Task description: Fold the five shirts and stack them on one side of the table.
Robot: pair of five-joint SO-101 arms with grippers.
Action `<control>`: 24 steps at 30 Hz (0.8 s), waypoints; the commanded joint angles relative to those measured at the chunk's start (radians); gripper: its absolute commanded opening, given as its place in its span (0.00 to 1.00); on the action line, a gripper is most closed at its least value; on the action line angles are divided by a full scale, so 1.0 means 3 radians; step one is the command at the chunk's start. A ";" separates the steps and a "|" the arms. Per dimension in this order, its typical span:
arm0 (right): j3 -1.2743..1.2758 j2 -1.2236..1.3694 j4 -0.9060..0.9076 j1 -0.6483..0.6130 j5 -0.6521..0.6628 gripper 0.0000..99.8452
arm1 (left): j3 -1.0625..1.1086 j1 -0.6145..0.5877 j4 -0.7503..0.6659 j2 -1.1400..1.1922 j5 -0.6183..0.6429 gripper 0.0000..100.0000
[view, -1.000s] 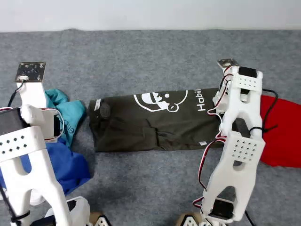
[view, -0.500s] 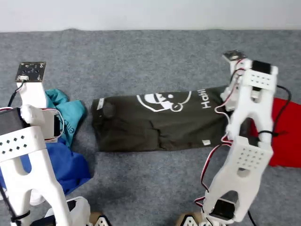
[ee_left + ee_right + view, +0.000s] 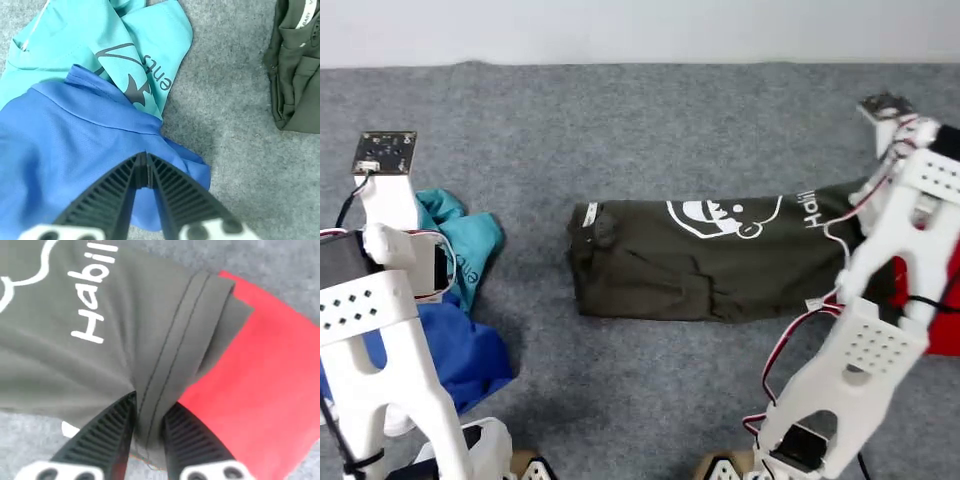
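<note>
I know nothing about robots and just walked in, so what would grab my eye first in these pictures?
Most striking is the dark olive shirt with white print, folded long across the middle of the grey table, its right end pinched in the right gripper over a red shirt. On the left side a blue shirt and a teal shirt lie crumpled together, the left gripper shut above the blue one.

Soft, even light comes from overhead and keeps my grey table bright. Faint shadows edge the dark shirt and the blue shirt beneath my left fingers.
</note>
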 commanded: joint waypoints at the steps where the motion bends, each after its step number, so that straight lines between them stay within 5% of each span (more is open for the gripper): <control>1: -0.0199 -0.0355 0.0146 -0.0315 -0.0010 0.01 | -0.0003 0.0015 0.0026 -0.0082 -0.0020 0.01; 24: 0.0215 -0.0453 0.0023 -0.2708 -0.0629 0.01 | -0.0008 0.0000 0.0020 -0.0102 -0.0020 0.01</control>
